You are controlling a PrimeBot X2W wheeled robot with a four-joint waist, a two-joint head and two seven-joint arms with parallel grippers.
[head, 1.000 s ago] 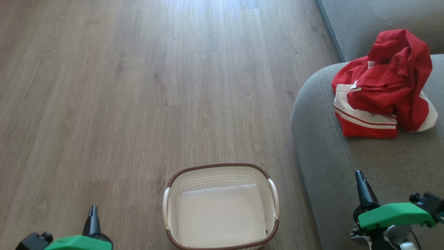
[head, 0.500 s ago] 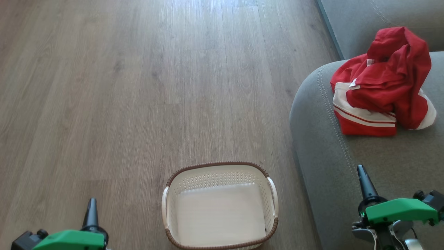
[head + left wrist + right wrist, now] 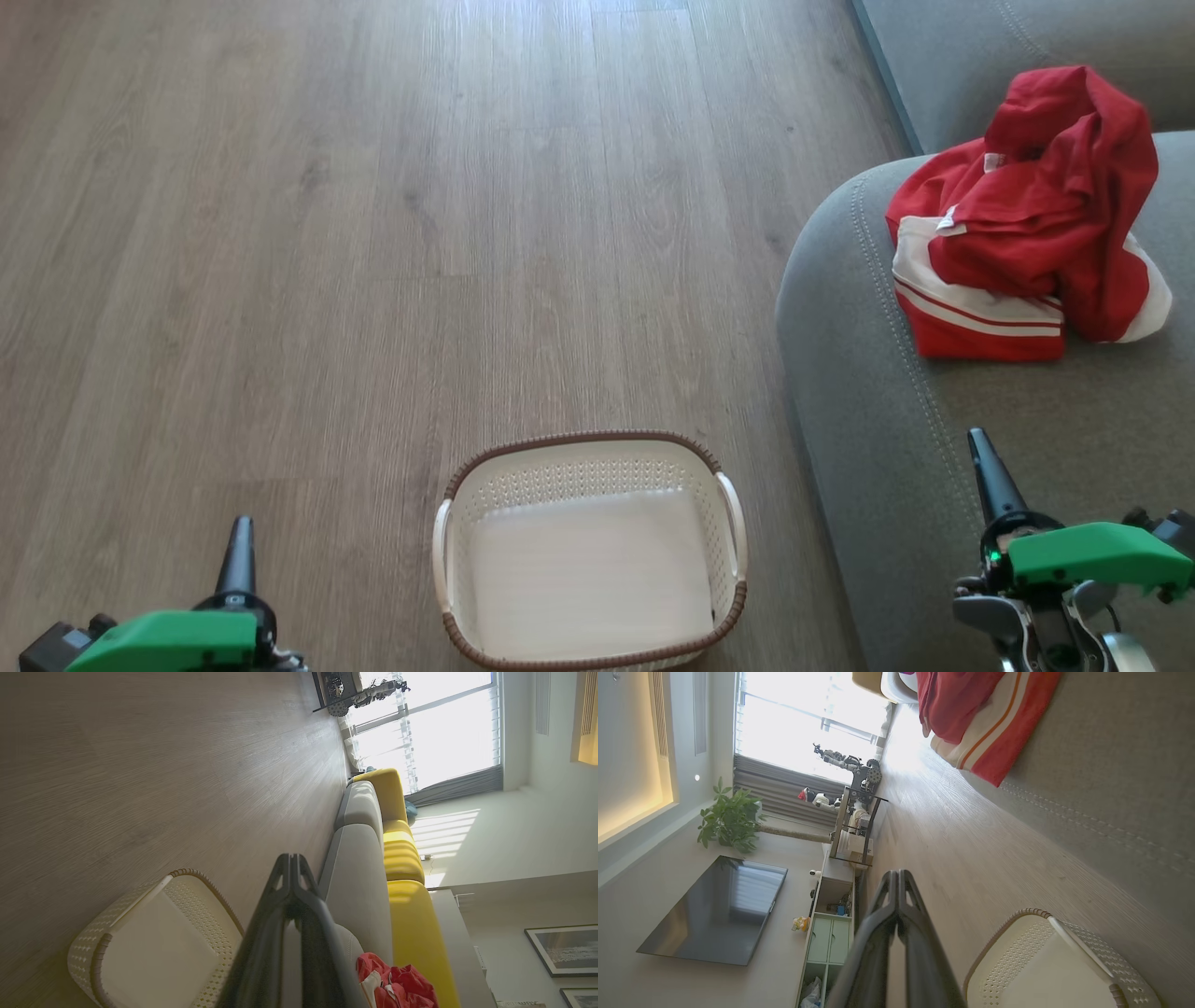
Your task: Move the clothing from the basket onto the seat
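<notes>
Floor (image 3: 373,233): wood planks, carrying the basket.
Seat (image 3: 1027,420): grey cushion on my right.
Clothing (image 3: 1036,215): a red heap with white panels and stripes, lying on the seat. It is ahead of my right pincer (image 3: 980,443) and well apart from it; that arm is the nearer.
Basket (image 3: 579,435): white with a brown rim, nothing inside.
Both pincers, left (image 3: 239,527) included: fingers pressed together, holding nothing.

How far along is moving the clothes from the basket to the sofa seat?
Done: the clothing lies heaped on the seat, and the basket on the floor holds nothing. In hand: nothing; left gripper and right gripper are shut, empty. Left: nothing visible to move.
</notes>
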